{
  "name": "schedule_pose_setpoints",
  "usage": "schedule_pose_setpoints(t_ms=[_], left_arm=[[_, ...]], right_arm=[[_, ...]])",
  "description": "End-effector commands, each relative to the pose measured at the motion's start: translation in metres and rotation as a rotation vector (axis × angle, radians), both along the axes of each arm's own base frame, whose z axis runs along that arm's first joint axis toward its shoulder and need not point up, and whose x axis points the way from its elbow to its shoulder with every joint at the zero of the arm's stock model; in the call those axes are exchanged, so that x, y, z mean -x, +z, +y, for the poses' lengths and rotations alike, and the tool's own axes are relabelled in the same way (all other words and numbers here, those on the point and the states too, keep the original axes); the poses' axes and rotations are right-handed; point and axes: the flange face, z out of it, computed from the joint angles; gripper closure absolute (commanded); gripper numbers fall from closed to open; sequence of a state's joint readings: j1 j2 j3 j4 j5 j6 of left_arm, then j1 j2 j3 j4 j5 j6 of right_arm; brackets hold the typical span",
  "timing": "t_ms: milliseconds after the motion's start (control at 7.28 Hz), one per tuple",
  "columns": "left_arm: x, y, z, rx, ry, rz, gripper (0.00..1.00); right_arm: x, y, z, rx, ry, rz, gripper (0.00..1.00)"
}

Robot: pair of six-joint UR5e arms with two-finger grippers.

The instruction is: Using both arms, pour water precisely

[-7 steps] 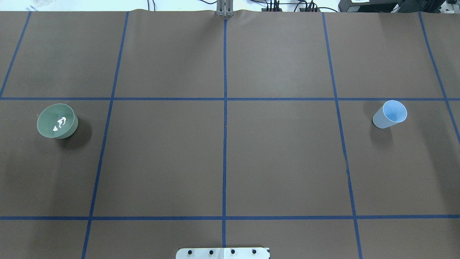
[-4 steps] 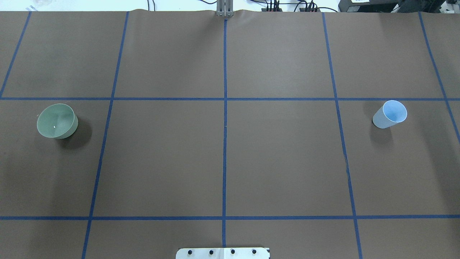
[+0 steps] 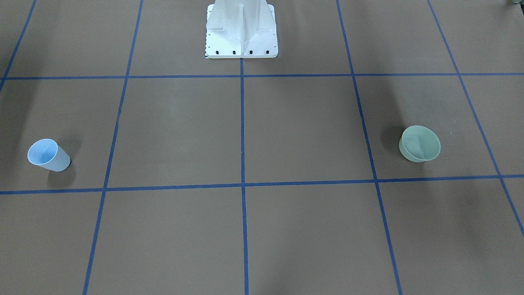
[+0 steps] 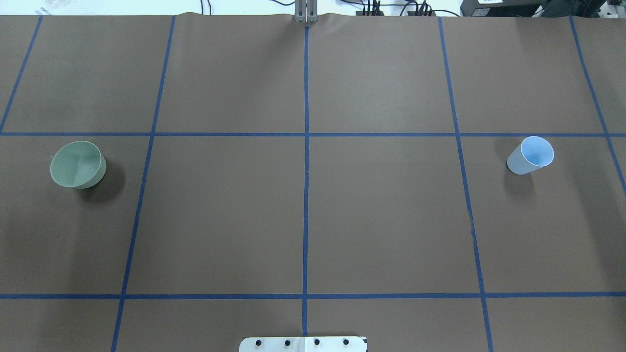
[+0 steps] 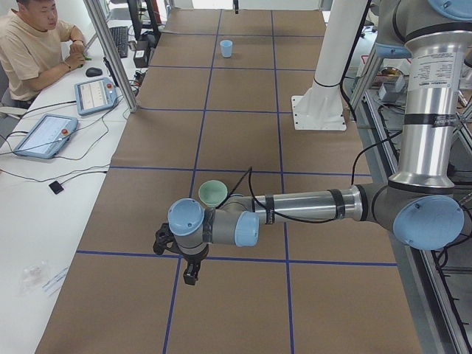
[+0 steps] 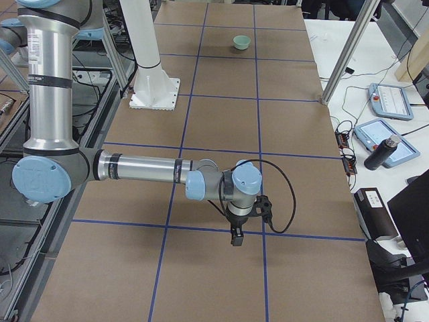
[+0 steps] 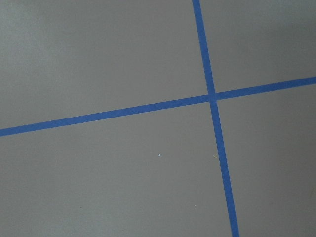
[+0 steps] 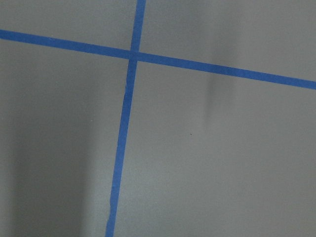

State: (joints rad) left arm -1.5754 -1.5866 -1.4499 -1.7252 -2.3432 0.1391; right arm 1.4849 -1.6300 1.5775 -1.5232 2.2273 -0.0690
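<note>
So both arms only show up in the side cameras. The left arm (image 5: 310, 206) is stretched out low over the table (image 4: 381, 210), and its wrist sits just past the green bowl (image 4: 78, 165), toward the table's left end. The left gripper (image 5: 190, 277) hangs pointing down over a crossing of the blue tape lines (image 4: 306, 195), and that arm's wrist camera looks straight down at a tape crossing too. The right arm (image 6: 141, 168) is posed much the same at the other end, with the right gripper (image 6: 234, 239) pointing down above a tape line. Honestly I can't tell from those angles whether either gripper's fingers are spread or pressed together. Neither one is touching anything. The blue cup (image 4: 530, 155) stands upright on the robot's right side of the table, well apart from the bowl, which is way over on the left. I can't make out whether either one has water in it. The white pedestal (image 3: 241, 28) is bolted down at the middle of the robot's edge, and a guy (image 5: 37, 44) is sitting at the desk alongside.
</note>
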Motion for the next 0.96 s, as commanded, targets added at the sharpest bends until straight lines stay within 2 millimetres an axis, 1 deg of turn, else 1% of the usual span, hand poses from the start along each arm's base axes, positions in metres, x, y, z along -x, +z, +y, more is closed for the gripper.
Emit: schedule_pose_setpoints(t_ms=[0, 137, 824], left_arm=[[0.0001, 0.002, 0.0007, 0.004, 0.0, -0.001, 0.0], [0.0, 0.0051, 0.0059, 0.01, 0.0, -0.001, 0.0], [0.0, 0.0049, 0.0058, 0.009, 0.0, -0.001, 0.0]], right_arm=[[0.0, -0.0009, -0.0006, -0.002, 0.0, 0.0, 0.01], [0.0002, -0.0031, -0.0023, -0.006, 0.0, -0.001, 0.01], [0.0016, -0.0025, -0.0032, -0.002, 0.0, -0.017, 0.01]])
